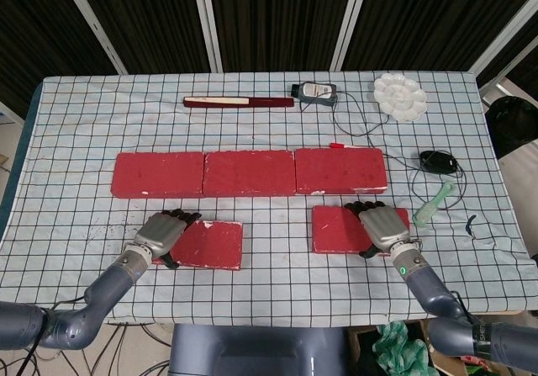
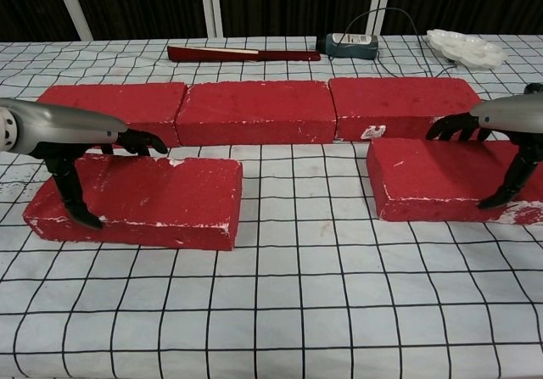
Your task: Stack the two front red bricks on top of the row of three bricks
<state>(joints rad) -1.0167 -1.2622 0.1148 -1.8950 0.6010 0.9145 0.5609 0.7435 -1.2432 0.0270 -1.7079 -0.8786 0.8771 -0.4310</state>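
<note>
Red foam bricks make a row of three [image 1: 249,172] across the checked bench [image 1: 269,124]. Nearer the front, the left robot hand [image 1: 163,233] grips the left red brick [image 2: 140,200], thumb on its front side. The right robot hand [image 1: 380,225] grips the right red brick [image 2: 441,178], whose far end is cut off in the chest view.

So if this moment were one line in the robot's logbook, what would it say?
left hand: grips left front brick | right hand: grips right front brick | both bricks on table | row of three bricks: nothing stacked yet
</note>
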